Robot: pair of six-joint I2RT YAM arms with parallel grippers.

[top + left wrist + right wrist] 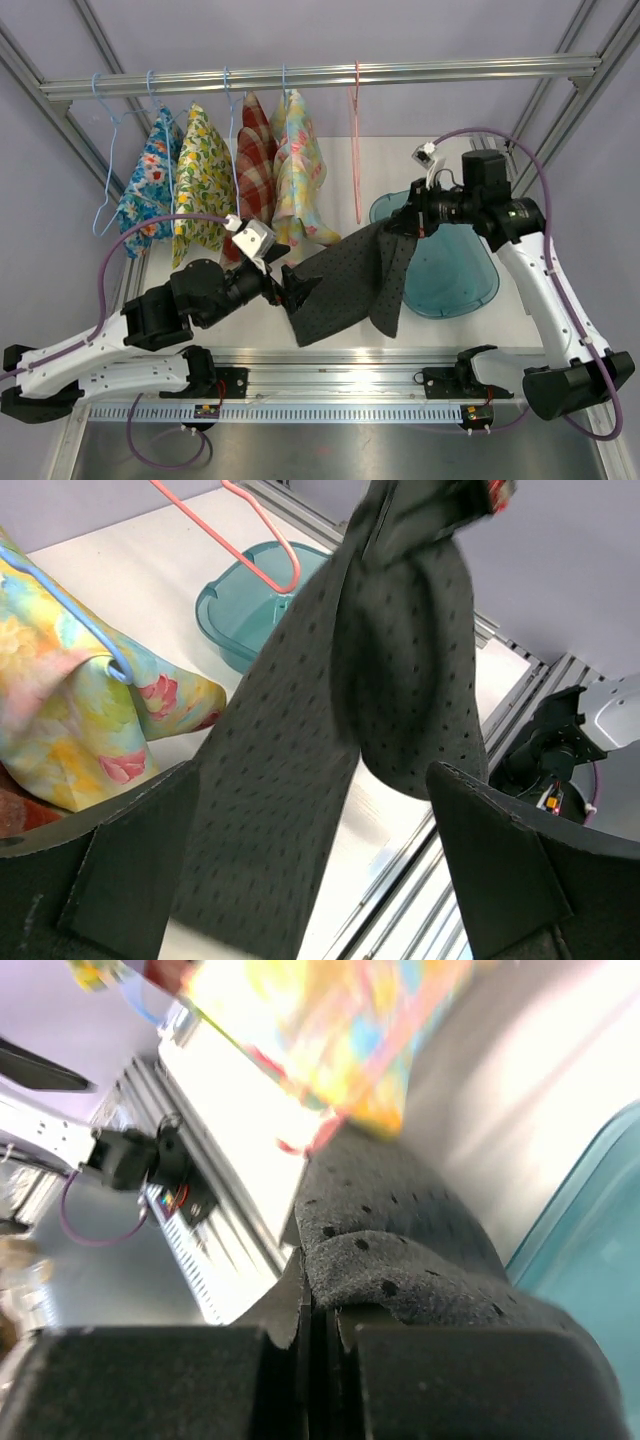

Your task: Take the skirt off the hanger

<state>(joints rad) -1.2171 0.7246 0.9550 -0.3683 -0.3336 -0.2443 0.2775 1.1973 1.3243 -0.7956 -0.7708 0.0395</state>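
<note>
The dark grey dotted skirt [345,280] hangs in the air between the two arms, off the pink hanger [356,150], which dangles bare from the rail. My right gripper [402,222] is shut on the skirt's upper edge [400,1230], the fabric pinched between its fingers [320,1305]. My left gripper [295,287] is at the skirt's lower left part and stands open. In the left wrist view its fingers are spread wide [312,780] and the skirt [290,760] hangs between them. The pink hanger [250,530] shows behind the cloth.
A teal basin [450,270] sits on the table under my right arm, also in the left wrist view [240,610]. Several patterned garments [200,180] hang on blue hangers from the metal rail [320,75] at the left. Frame posts stand at both sides.
</note>
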